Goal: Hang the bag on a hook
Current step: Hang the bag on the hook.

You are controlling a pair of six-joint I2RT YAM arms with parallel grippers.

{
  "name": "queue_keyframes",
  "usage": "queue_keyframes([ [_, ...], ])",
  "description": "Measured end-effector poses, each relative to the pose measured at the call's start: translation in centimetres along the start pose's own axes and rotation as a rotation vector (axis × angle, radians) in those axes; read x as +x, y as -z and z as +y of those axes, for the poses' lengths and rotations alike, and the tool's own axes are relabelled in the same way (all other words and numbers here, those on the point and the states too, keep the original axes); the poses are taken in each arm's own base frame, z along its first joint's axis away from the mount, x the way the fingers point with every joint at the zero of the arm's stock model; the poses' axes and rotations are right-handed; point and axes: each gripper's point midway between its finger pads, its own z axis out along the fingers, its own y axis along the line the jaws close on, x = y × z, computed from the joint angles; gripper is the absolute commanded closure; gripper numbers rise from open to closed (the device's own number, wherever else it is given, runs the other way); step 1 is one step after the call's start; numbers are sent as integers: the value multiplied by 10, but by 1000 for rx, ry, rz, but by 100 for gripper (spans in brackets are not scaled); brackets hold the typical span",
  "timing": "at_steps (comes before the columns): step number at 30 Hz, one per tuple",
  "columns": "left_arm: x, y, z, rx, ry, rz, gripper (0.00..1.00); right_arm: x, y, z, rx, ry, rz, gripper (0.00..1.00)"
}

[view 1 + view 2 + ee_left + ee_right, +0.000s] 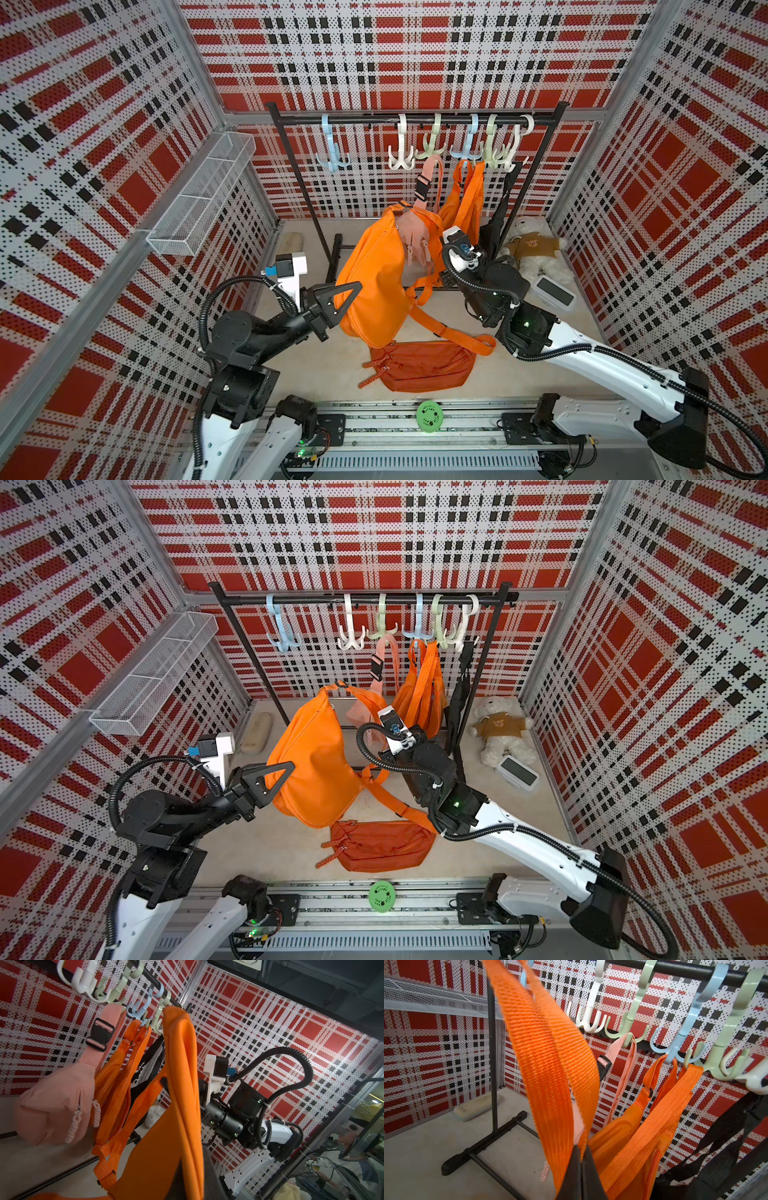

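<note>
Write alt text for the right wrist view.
The right gripper is shut on an orange webbing strap. Behind it, a black rail carries pastel hooks; a pink strap hangs from a green hook, another orange bag from a blue hook.

arms (602, 361): white shells, black joints | hoses (202, 320): black, ribbed | fingers (322, 305): black, triangular

The bag (374, 270) is hanging before the rack (415, 119), a pouch (424, 365) lying nearer on the bench (324, 374), a teddy (536, 249) far right.
</note>
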Motion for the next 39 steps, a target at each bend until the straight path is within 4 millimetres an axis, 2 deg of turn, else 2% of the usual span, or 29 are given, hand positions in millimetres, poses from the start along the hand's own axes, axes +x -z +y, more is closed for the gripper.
queue_keyframes([
  [7,-7,-5,25,-82,22,-26,100,-14,-22,-9,-42,-70,-19,100],
  [12,-14,-15,38,-86,51,-37,100,-23,-45,-1,-100,-90,-14,100],
  [13,-15,-17,39,-82,55,-37,100,-23,-48,2,-112,-91,-10,96],
  [15,-15,-20,41,-81,66,-35,100,-16,-53,11,-142,-91,9,71],
  [16,-15,-20,42,-80,69,-34,100,-11,-54,14,-154,-92,24,63],
  [20,-18,-19,34,-54,57,-32,100,10,-52,28,-210,-90,69,45],
  [22,-19,-18,29,-42,49,-33,100,22,-49,33,-232,-94,91,39],
  [27,-22,-17,21,-20,33,-35,100,40,-45,41,-264,-97,126,34],
  [39,-24,-13,14,-4,23,-41,100,30,-45,58,-341,-136,86,32],
])
